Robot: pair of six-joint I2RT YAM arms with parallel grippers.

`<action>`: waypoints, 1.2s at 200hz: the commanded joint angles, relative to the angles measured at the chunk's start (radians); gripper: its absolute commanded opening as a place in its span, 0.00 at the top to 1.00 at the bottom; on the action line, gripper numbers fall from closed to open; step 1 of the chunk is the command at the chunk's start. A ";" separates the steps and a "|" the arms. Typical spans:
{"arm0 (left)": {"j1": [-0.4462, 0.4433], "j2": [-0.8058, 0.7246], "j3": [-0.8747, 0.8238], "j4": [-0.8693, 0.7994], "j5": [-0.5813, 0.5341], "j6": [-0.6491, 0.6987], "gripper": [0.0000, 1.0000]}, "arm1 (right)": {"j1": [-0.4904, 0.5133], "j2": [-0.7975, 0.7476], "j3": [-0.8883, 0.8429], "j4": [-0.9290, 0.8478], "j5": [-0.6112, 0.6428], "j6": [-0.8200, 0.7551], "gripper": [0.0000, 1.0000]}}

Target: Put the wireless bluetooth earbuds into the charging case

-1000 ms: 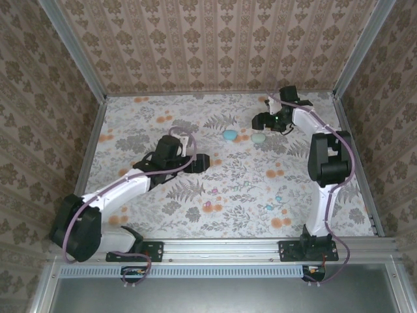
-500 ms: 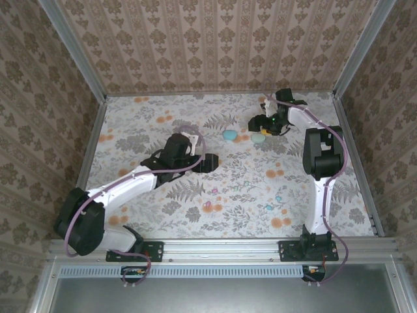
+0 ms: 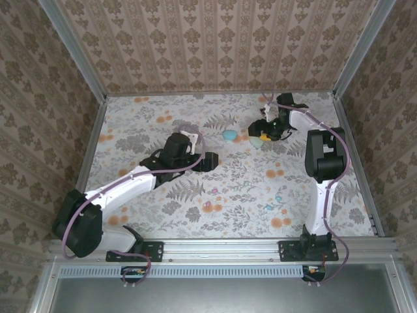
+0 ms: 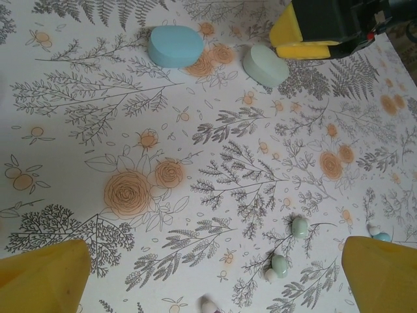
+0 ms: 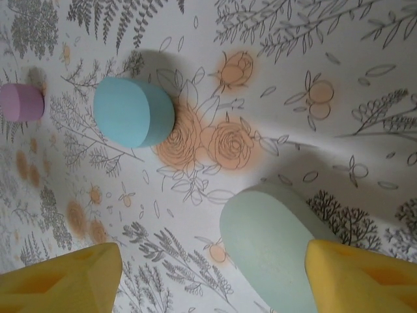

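Left tool (image 4: 212, 280) spread wide apart, facing earbuds (image 4: 299, 226) scattered near-right on desk (image 3: 352, 202). Right tool (image 3: 260, 134) apart, straddling mint charging case (image 5: 273, 241), blue case (image 5: 130, 112) left of it.

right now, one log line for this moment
left pincer open above cloth | right pincer open over mint case | buds loose on cloth
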 commanded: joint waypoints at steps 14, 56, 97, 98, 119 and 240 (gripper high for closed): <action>-0.007 -0.025 0.008 -0.011 -0.021 0.014 0.00 | 0.003 -0.073 -0.004 -0.014 0.073 -0.018 0.25; -0.007 -0.024 0.016 -0.014 -0.027 0.017 0.00 | 0.020 -0.053 0.033 -0.012 0.245 -0.018 0.25; -0.007 -0.026 0.010 -0.012 -0.035 0.016 0.00 | 0.094 -0.061 -0.006 -0.025 0.437 -0.093 0.24; -0.007 -0.026 0.009 -0.012 -0.035 0.016 0.00 | 0.096 -0.061 -0.007 -0.025 0.441 -0.095 0.24; -0.007 -0.023 0.012 -0.015 -0.035 0.019 0.00 | 0.125 -0.047 -0.005 -0.035 0.517 -0.147 0.24; -0.007 -0.017 0.015 -0.020 -0.040 0.018 0.00 | 0.167 0.027 0.020 -0.059 0.590 -0.210 0.30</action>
